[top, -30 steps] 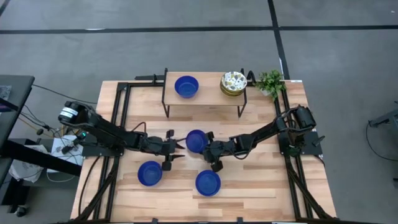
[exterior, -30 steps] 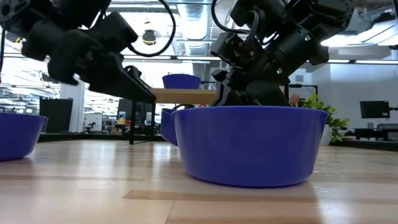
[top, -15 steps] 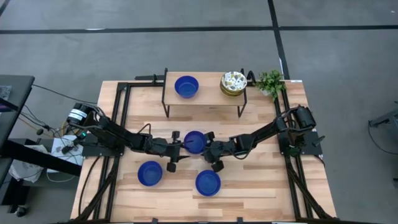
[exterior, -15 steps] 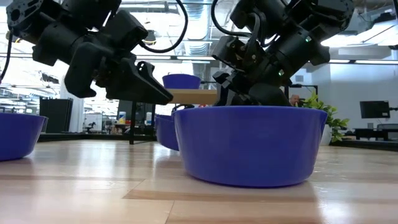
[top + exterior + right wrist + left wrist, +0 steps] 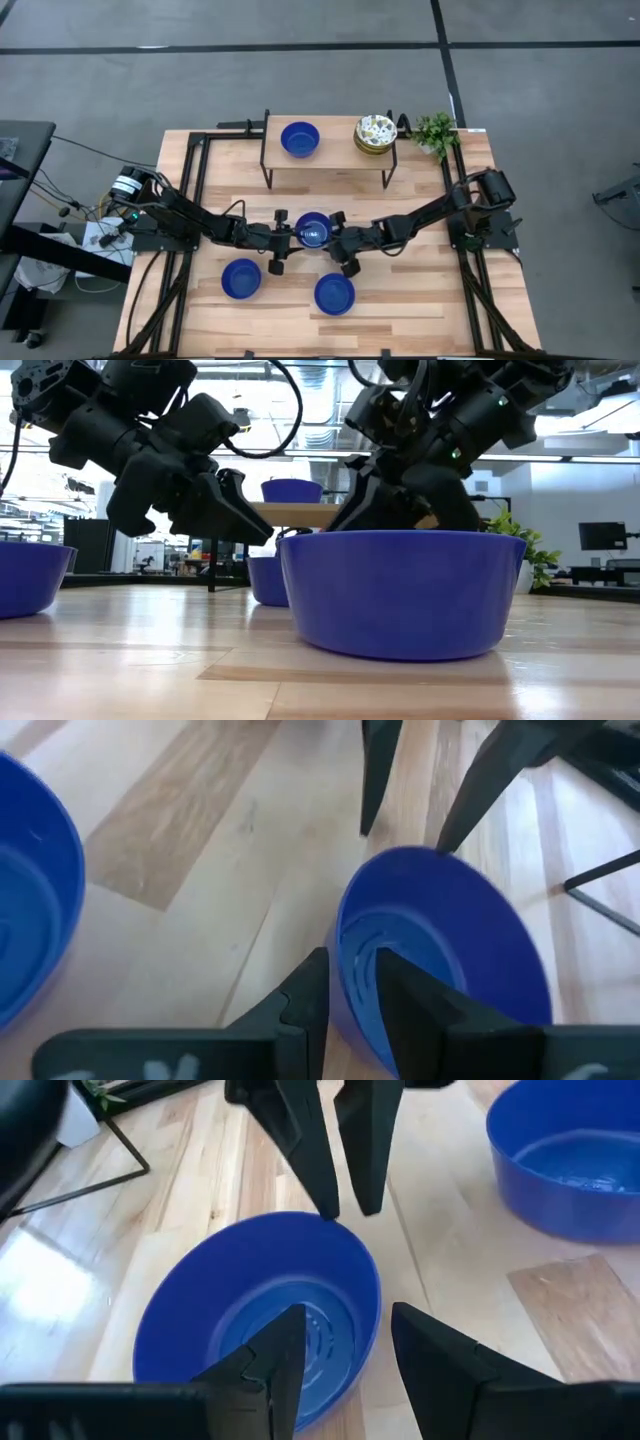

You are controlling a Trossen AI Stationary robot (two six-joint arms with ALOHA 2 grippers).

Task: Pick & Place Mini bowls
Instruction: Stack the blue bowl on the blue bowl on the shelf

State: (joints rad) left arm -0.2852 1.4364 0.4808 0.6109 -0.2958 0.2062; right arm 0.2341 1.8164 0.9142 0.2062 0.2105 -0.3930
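Observation:
A cobalt blue mini bowl [image 5: 313, 230] sits upright on its base in the middle of the wooden table. My left gripper [image 5: 345, 1330] is open at the bowl's left rim, one finger [image 5: 270, 1365] inside and one outside, with clear gaps on both sides. My right gripper [image 5: 350, 970] is open at the opposite rim, also with one finger in and one out. Two more blue mini bowls [image 5: 241, 278] [image 5: 334, 293] rest nearer the front edge. On the raised shelf stand another blue bowl [image 5: 299, 139] and a stack of patterned bowls [image 5: 375, 133]. My right gripper's fingers straddle the bowl's right rim [image 5: 340, 945], slanting down from the table's right, one finger [image 5: 405, 995] inside and one outside. Whether either finger touches the wall, I cannot tell. The bowl rests level on the table.
The low wooden shelf [image 5: 330, 152] on black legs stands at the far side. A small green plant [image 5: 434, 130] is at the far right corner. Black frame rails [image 5: 196, 180] run along both side edges. Bare wood lies between the front bowls and the near edge.
The middle bowl was off the table and has sunk until it stands on the wood. My left gripper has gone toward the table's right, rolling a little, and now straddles the bowl's left rim. My right gripper stays at the right rim.

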